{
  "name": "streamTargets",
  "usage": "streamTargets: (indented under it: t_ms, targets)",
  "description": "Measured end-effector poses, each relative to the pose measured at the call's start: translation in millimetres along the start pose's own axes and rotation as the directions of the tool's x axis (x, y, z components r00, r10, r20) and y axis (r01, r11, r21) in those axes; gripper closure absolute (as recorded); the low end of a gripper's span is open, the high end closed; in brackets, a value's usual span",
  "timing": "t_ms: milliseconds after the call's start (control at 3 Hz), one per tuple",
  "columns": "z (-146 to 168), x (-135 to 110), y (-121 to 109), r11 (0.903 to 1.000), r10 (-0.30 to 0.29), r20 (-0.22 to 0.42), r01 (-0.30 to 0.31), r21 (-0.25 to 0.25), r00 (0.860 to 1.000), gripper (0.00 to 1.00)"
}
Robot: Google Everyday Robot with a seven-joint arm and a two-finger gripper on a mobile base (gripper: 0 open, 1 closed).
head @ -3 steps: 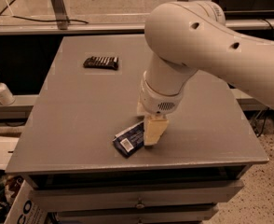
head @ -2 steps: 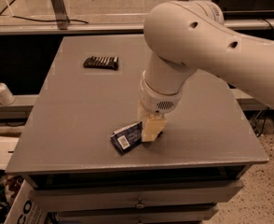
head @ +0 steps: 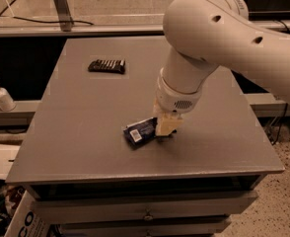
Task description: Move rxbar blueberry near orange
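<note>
Blue bar (head: pixel 140 131) is lying lower middle; gripper (head: pixel 165 133) is sitting at its right end to grab it, can't tell if clamped.

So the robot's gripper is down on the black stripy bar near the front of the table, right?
Not quite. The gripper is down near the front of the table, but at the dark blue rxbar blueberry, not the black striped bar, which lies apart toward the back left. The camera view shows this.

Grey table (head: pixel 86 132) with drawers (head: pixel 110 210), speckled floor (head: pixel 283 206), dim light
</note>
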State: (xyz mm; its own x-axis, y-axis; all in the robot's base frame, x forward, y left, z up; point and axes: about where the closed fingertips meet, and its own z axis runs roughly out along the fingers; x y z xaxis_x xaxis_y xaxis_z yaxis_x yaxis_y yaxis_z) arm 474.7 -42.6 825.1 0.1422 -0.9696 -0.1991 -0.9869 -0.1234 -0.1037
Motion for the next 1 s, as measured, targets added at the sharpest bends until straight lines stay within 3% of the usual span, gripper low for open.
streamTargets:
  t_ms: [333,667,1000]
  targets:
    - [-23,31,-22,0.9968,0.066,-0.012,-0.066,0.045,0.998,1.0]
    - [-52,78,-48,0.9834,0.154,-0.04,-0.149,0.103,0.987,1.0]
    - [-78,125,-69,0.9621,0.238,-0.071,-0.226,0.153,0.969,1.0]
